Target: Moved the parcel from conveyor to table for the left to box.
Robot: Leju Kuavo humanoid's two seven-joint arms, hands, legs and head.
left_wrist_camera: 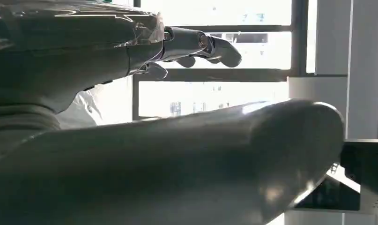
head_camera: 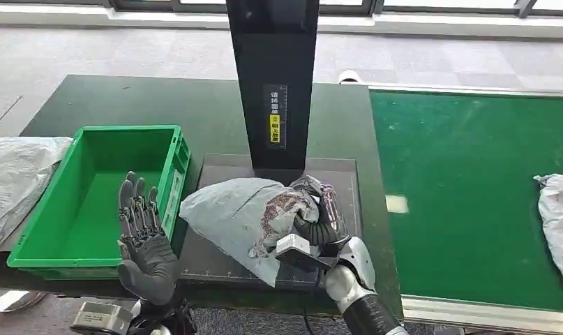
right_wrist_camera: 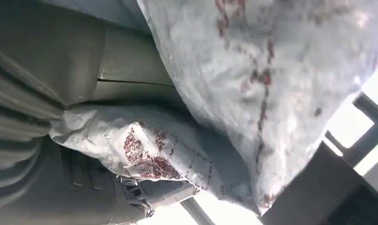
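Right hand grips the grey parcel, which hides most of its fingers. Left hand raised, fingers spread, holding nothing, beside the green box.

Grey parcel held over the counter, beside the green box.

The parcel is a soft, crumpled grey plastic mailer with a dark reddish print across its right side. It is held up over a dark mat in front of a black post, its left corner stretched out to a point close to the box's right wall. The right hand grips its bunched right end, fingers curled over the top. In the right wrist view the bag drapes over the hand, wrinkled, the red pattern showing plainly.
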